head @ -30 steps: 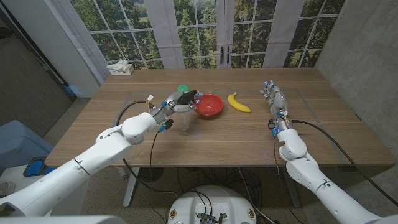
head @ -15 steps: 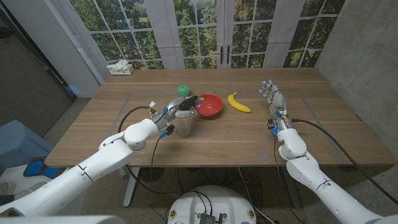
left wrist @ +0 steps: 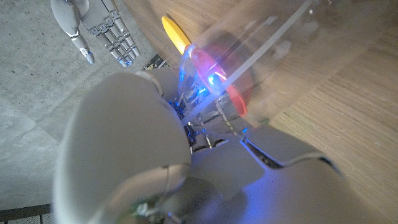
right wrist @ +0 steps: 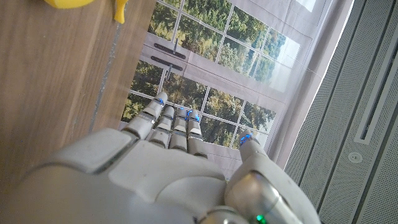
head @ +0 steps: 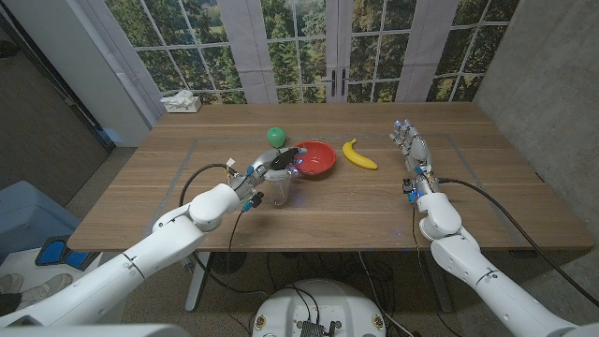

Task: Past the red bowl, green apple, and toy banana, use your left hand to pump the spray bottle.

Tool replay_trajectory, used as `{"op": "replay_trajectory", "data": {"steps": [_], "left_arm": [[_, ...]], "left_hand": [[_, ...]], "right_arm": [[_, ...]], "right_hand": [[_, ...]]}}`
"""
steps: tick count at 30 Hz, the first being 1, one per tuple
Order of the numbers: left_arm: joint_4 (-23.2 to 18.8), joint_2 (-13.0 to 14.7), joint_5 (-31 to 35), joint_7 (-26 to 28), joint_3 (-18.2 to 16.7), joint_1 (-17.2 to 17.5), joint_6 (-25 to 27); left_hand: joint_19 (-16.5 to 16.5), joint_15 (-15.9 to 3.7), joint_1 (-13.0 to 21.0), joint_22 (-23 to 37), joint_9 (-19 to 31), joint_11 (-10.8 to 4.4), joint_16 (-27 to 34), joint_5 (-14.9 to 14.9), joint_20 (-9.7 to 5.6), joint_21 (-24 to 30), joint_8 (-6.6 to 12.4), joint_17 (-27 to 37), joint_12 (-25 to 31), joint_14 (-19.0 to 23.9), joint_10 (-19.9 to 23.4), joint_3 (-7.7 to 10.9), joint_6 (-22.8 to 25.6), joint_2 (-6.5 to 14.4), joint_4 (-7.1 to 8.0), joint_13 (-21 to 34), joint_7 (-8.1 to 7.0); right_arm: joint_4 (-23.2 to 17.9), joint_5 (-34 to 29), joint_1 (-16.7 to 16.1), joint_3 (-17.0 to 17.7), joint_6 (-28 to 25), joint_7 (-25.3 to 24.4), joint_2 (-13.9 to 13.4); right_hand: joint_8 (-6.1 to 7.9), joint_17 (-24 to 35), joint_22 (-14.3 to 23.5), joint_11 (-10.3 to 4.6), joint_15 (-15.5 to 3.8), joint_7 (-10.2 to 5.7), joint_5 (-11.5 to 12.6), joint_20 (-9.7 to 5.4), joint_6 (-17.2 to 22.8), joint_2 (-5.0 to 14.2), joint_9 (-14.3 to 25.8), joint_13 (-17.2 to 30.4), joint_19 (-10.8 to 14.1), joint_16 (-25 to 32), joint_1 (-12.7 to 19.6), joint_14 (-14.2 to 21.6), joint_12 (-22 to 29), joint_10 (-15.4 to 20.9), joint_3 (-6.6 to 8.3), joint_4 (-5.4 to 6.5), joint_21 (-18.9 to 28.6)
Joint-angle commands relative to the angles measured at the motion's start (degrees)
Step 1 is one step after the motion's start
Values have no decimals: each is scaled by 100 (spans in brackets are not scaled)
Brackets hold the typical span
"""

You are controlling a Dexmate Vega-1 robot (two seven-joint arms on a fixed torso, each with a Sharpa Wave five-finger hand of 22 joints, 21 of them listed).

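A clear spray bottle (head: 279, 193) stands on the table just left of the red bowl (head: 316, 157). My left hand (head: 271, 165) grips the bottle's top, its fingers curled over the pump head. In the left wrist view the clear bottle (left wrist: 273, 37) fills the space ahead of my left hand (left wrist: 155, 143), with the red bowl (left wrist: 235, 87) and toy banana (left wrist: 175, 34) beyond. The green apple (head: 275, 136) sits behind the hand. The toy banana (head: 358, 155) lies right of the bowl. My right hand (head: 410, 146) stands at the right, open, fingers straight and empty, right hand (right wrist: 168, 162).
A tissue box (head: 181, 101) sits at the table's far left corner. Windows stand behind the table's far edge. Bare wood (head: 356, 201) lies between my two arms along the near side.
My left arm has lowered the hand slightly at the bottle top, uncovering the green apple. The bowl, banana and right hand have stayed put.
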Motion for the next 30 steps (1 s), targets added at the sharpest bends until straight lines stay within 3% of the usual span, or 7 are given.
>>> {"op": "replay_trajectory", "data": {"steps": [1, 7, 10, 16, 26, 27, 30], "left_arm": [[266, -132, 248, 56, 35, 115, -533], [148, -109, 542, 367, -60, 439, -874], [-41, -27, 645, 507, -121, 614, -683], [-102, 73, 779, 623, -221, 865, -752], [-261, 281, 1119, 763, -369, 1139, -651], [-271, 276, 1167, 819, -384, 1167, -639], [-312, 284, 1271, 905, -424, 1208, -556]], "left_hand": [[-17, -565, -589, 13, 9, 21, -23, -25, -199, -16, -8, 27, -56, -21, -38, -83, -47, 467, -34, 18, 4], [-15, -571, -623, 15, 6, 27, -40, -26, -197, -9, 12, 23, -97, -15, -36, -221, -60, 383, -48, 20, -3], [-12, -574, -631, 16, 5, 31, -46, -25, -197, -5, 15, 20, -108, -12, -31, -266, -69, 354, -53, 21, -13], [14, -562, -679, 17, 1, 8, -92, -16, -189, 13, 6, 11, -203, -32, -62, -549, -205, 179, -45, 26, -47], [79, -405, -1010, -20, -9, -66, -356, 3, -94, -144, -37, 5, -676, -474, -630, -1502, -926, -314, 55, 47, -340], [61, -351, -1062, -26, -11, -146, -414, 1, -72, -205, -48, 2, -743, -572, -724, -1611, -1080, -366, 62, 48, -399], [-181, -236, -1258, -22, -19, -98, -653, 22, -2, -506, -39, -18, -1007, -892, -1095, -1985, -1624, -439, 107, 51, -602]], "right_arm": [[-110, -104, -10, 4, -61, -95, -39], [-250, -170, -51, 7, -128, -148, -83], [-310, -197, -63, 10, -152, -176, -92], [-435, -307, -54, -24, -235, -210, -125], [-580, -448, -71, -45, -312, -320, -124], [-581, -466, -71, -47, -307, -323, -128], [-595, -488, -78, -49, -308, -348, -118]], "right_hand": [[8, -3, 10, -5, 4, -45, -12, -3, 8, 93, 10, 18, 21, 26, -25, 57, -17, 54, 25, -27, -19], [8, -5, 10, -10, 7, -41, -13, 0, 7, 92, 10, 18, 21, 25, -27, 55, -17, 55, 26, -29, -19], [8, -5, 10, -11, 10, -39, -13, 3, 7, 90, 10, 17, 23, 27, -28, 61, -17, 54, 25, -30, -19], [8, -7, 10, -4, 16, -32, -15, 11, 7, 82, 10, 17, 26, 27, -34, 63, -17, 56, 22, -31, -18], [9, -9, 10, -4, 26, -37, -18, 21, 10, 67, 10, 17, 31, 27, -49, 64, -15, 62, 13, -31, -16], [9, -9, 10, -5, 22, -37, -18, 21, 10, 66, 10, 17, 31, 27, -50, 63, -15, 59, 12, -31, -16], [10, -11, 10, 5, 28, -36, -19, 25, 15, 60, 10, 17, 32, 27, -55, 67, -12, 68, 9, -33, -16]]}}
